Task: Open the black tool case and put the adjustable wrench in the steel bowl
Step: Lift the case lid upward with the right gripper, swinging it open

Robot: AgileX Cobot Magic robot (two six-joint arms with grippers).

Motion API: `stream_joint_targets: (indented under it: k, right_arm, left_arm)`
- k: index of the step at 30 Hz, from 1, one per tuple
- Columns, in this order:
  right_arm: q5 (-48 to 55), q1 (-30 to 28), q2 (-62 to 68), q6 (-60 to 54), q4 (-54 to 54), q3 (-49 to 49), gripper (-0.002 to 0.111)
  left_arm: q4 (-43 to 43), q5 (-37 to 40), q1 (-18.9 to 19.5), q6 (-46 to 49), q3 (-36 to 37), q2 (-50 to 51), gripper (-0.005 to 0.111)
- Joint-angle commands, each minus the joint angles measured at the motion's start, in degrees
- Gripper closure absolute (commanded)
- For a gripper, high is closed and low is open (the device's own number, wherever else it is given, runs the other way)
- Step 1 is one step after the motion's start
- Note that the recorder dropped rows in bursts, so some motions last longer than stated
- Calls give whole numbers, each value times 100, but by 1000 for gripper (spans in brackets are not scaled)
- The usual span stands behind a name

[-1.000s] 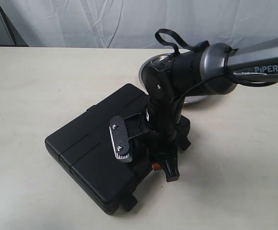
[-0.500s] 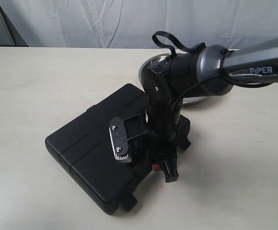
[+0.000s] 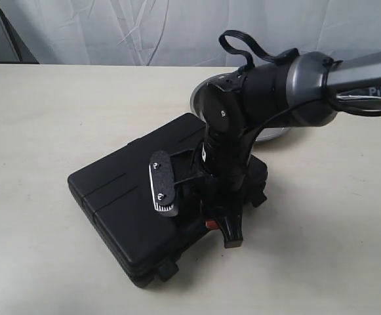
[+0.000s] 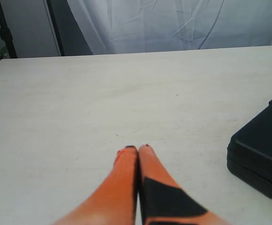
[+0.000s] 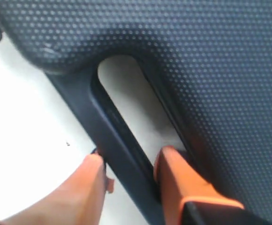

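Case handle (image 5: pixel 110 136) between fingers (image 5: pixel 173 173) of right gripper (image 5: pixel 131 156); steel bowl (image 3: pixel 198 98) beyond.

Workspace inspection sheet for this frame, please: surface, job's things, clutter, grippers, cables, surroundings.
Surface: pale table, matte, no spills seen.
Job's things: black tool case closed, lying flat; steel bowl behind it, mostly hidden by the right arm; adjustable wrench not visible.
Clutter: nothing seen.
Grippers: right gripper closed across the case's handle, one finger in the slot; left gripper shut, empty, over the table.
Cables: black loop on the right arm.
Surroundings: white curtain behind.
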Motion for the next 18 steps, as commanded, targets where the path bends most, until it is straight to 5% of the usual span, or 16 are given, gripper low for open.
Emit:
stream_joint_targets:
  k: [1,18]
  right_arm:
    - [-170,-14,-245,207,60,22,109]
    - [-526,-14,-1211,92,-188,22,109]
  left_arm:
    - [5,-21,-10,-6,14,-21,107]
    - [5,-33,-10,-6,14,-21,107]
